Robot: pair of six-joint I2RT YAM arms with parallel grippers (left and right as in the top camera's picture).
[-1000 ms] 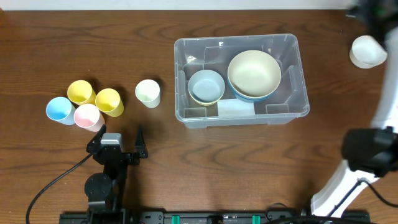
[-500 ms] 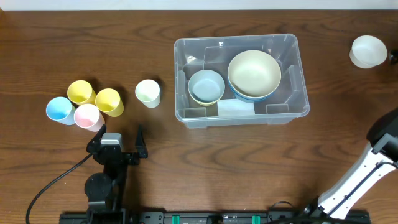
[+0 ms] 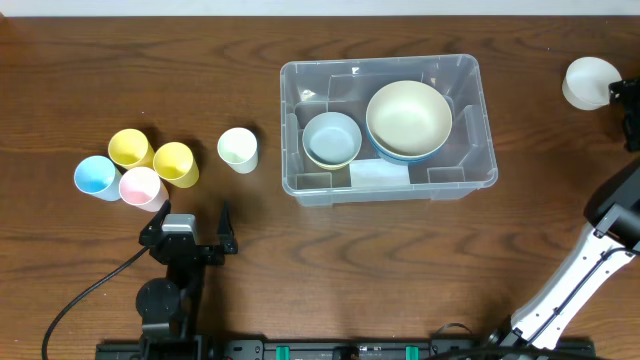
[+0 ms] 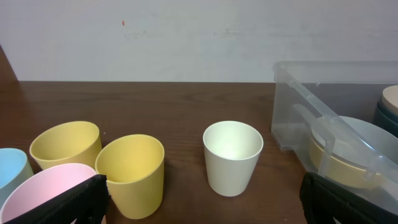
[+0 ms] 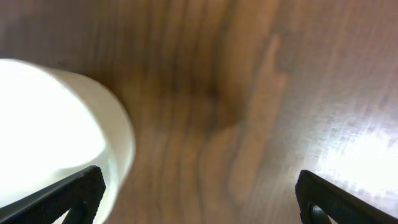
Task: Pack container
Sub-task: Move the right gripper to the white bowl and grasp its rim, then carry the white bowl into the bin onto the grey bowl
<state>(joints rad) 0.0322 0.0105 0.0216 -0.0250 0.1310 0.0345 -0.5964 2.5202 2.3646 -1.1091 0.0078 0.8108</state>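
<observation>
The clear plastic container (image 3: 380,63) stands right of the table's middle. Inside it are a small blue-grey bowl (image 3: 332,137) and a large cream bowl nested in a blue one (image 3: 408,118). Its far left corner shows in the left wrist view (image 4: 311,99). My left gripper (image 3: 190,233) is open and empty at the front left, facing a cream cup (image 4: 232,155). My right gripper (image 3: 625,105) is open at the far right edge, just right of a white cup (image 3: 588,82). In the right wrist view the gripper (image 5: 202,193) has that cup (image 5: 56,124) beside its left finger, not between the fingers.
Two yellow cups (image 3: 130,148) (image 3: 175,163), a blue cup (image 3: 95,177) and a pink cup (image 3: 140,186) cluster at the left. The cream cup (image 3: 237,149) stands between them and the container. A clear flat piece (image 3: 378,175) lies in the container's front part.
The right arm has swung from above the far right corner to the right edge beside the white cup. The cup, the container and the left arm have not moved.
</observation>
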